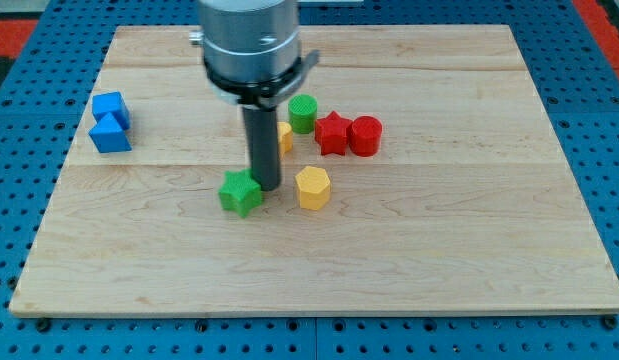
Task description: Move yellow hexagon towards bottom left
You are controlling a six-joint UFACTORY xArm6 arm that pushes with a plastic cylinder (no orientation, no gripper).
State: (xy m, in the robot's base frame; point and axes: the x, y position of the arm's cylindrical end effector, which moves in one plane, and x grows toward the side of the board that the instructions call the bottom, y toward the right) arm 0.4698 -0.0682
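Note:
The yellow hexagon (312, 187) lies near the middle of the wooden board (439, 250). My tip (268, 187) rests on the board just left of the hexagon, with a small gap between them. A green star-shaped block (240, 192) sits right against the tip's left side. The rod (262, 145) rises to the arm's grey body at the view's top.
A second yellow block (285, 137) is partly hidden behind the rod. A green cylinder (303, 113), a red star (332, 133) and a red cylinder (365, 135) stand above the hexagon. Two blue blocks (110, 122) lie at the view's left.

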